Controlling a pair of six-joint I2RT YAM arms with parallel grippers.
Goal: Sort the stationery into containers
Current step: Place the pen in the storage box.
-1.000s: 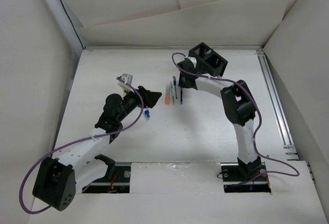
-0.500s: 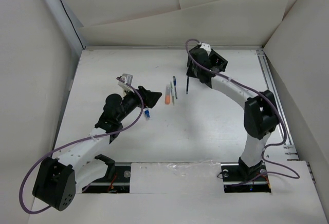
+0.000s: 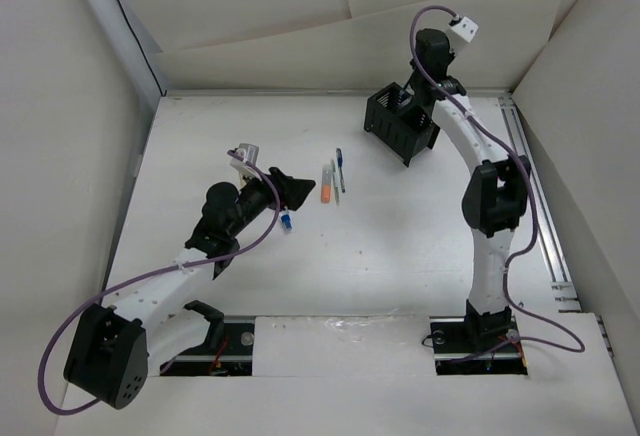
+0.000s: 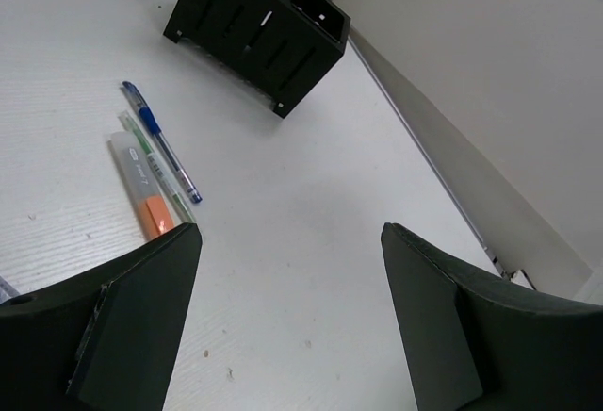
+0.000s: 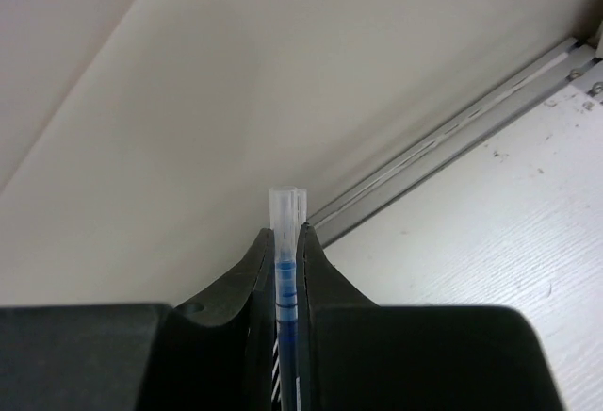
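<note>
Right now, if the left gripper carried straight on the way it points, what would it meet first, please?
Probably nothing close by, not even the grey marker with orange end and blue pen. The left gripper, fingers open, points almost level above the table with nothing close ahead, though depth is hard to judge.

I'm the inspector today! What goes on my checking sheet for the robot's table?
Surface: white table, faint specks.
Job's things: black organiser at the far side; blue pen and orange-ended marker side by side; stubby blue-tipped marker apart.
Clutter: nothing seen.
Grippers: left gripper open, empty; right gripper shut on a clear blue pen, at the organiser.
Cables: purple cables along both arms.
Surroundings: white panels; metal rail on the right.
</note>
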